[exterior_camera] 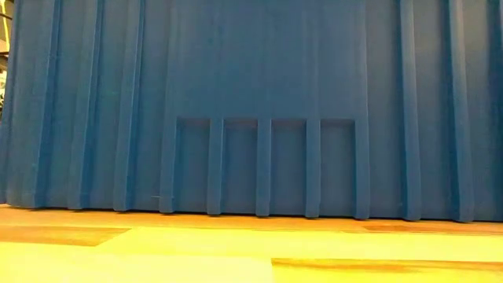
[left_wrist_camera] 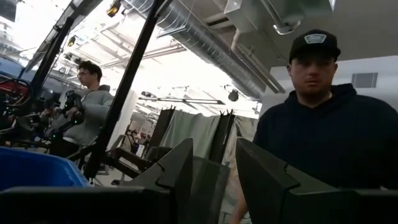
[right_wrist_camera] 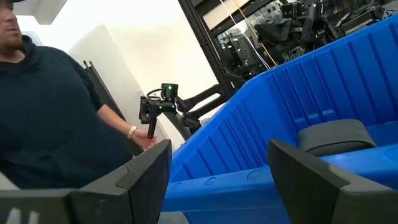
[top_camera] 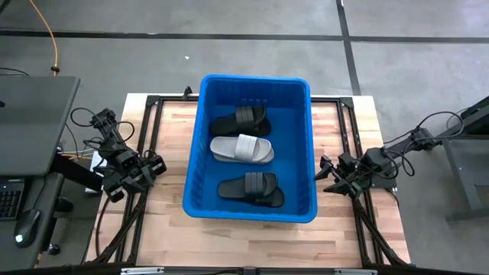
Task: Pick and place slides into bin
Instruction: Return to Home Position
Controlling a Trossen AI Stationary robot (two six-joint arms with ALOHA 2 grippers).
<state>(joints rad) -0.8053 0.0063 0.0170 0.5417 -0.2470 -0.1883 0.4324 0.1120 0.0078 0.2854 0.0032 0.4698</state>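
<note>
The blue bin [top_camera: 200, 145] stands in the middle of the wooden table, and its ribbed wall [exterior_camera: 251, 102] fills the low view. Three pairs of slides lie flat on its floor: a black one [top_camera: 243, 121] at the far end, a light grey one [top_camera: 243, 148] in the middle, and a black one [top_camera: 250, 188] at the near end. My left gripper [top_camera: 156, 165] [left_wrist_camera: 212, 144] waits open at the table's left edge, tipped up toward the room. My right gripper [top_camera: 325, 171] [right_wrist_camera: 219, 146] stands open beside the bin's right wall [right_wrist_camera: 261, 149], nothing between its fingers.
A person in a dark hooded top [left_wrist_camera: 323, 130] [right_wrist_camera: 43, 112] stands close by, and another person [left_wrist_camera: 87, 109] is farther off. A black frame [top_camera: 145, 103] runs round the table's edges. A grey desk [top_camera: 30, 122] stands left of the table.
</note>
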